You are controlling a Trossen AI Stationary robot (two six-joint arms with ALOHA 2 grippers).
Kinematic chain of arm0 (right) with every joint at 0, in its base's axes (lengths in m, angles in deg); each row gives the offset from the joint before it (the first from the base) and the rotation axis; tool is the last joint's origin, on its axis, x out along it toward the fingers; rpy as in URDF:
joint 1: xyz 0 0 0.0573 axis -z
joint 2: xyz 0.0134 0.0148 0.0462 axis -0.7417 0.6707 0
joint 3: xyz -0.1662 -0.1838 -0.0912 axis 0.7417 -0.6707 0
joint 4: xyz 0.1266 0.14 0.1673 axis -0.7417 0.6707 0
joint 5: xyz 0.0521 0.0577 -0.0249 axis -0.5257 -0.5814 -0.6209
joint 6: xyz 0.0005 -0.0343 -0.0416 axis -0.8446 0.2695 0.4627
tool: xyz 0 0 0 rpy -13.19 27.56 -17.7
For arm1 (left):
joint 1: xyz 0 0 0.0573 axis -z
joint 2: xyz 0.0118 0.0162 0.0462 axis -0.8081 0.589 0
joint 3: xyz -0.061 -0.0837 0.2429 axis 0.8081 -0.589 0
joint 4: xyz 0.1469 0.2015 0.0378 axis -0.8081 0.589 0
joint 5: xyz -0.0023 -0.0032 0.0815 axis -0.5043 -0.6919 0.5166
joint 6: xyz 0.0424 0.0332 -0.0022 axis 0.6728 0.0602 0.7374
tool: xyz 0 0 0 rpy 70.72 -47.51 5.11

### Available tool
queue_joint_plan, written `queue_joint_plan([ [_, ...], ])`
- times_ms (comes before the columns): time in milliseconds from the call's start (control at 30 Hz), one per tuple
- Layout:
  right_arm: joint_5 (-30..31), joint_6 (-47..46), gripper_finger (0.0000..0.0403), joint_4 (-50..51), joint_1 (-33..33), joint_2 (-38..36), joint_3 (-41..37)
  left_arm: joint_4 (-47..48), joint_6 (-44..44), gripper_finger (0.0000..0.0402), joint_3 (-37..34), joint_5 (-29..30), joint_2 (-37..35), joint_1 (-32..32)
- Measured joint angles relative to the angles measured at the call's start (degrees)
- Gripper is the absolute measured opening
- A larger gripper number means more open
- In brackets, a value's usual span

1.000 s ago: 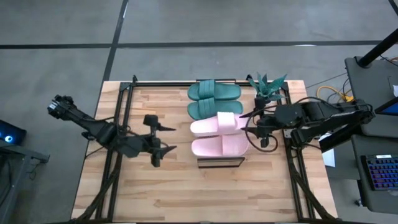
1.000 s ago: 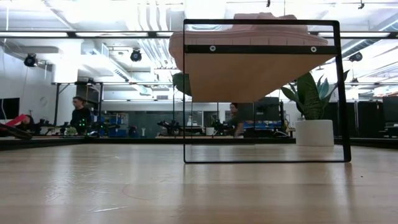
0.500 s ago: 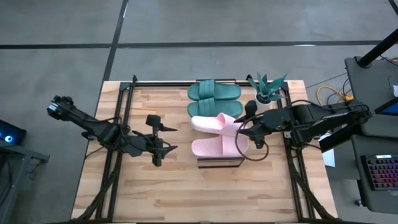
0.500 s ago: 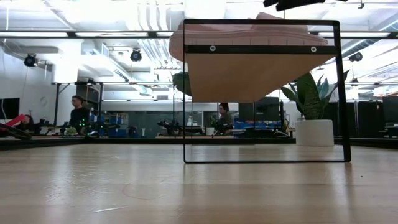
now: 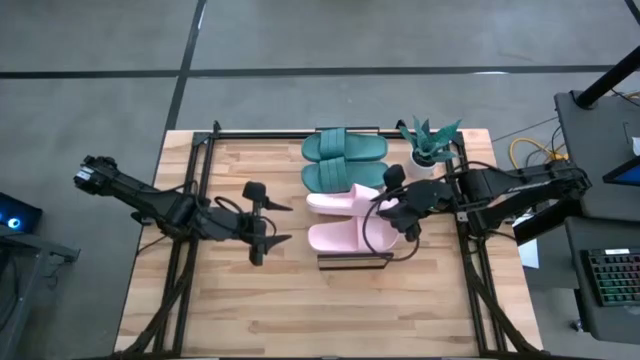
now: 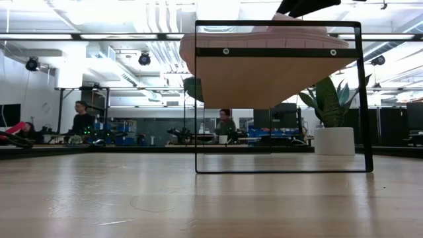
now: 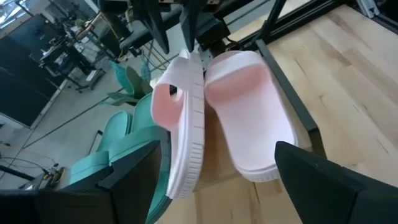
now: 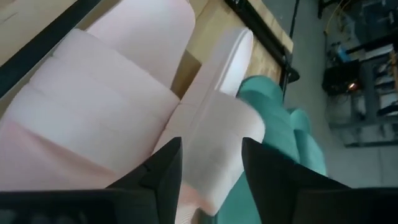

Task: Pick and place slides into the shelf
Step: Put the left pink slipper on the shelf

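Butcher-block table point(image 5: 230, 300): right gripper point(image 5: 392, 207) straddles the tilted pink slide point(image 5: 345, 199) atop the shelf point(image 5: 354, 261), jaws around it, apparently righting it beside its mate; left gripper point(image 5: 272, 212) idles open nearby.

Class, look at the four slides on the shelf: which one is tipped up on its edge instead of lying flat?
The pink slide next to the green pair, under the right gripper. The other pink slide and both green ones lie flat.
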Motion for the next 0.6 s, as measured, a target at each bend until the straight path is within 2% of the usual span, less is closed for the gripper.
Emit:
queue_joint_plan([
  [167,-0.4,-4.7,0.0143,3.9,0.0,-0.5,0.1,0.0,0.2,0.0297,0.0,-0.7,0.0,-0.1],
  [300,-1.3,-9.1,0.0134,5.4,-0.1,-0.9,0.1,-0.1,0.4,0.0297,0.0,-4.5,0.0,-0.4],
  [600,-1.1,-12.3,0.0145,9.3,-0.6,-0.7,-0.3,-0.4,0.3,0.0297,-0.1,-4.9,0.1,-1.1],
])
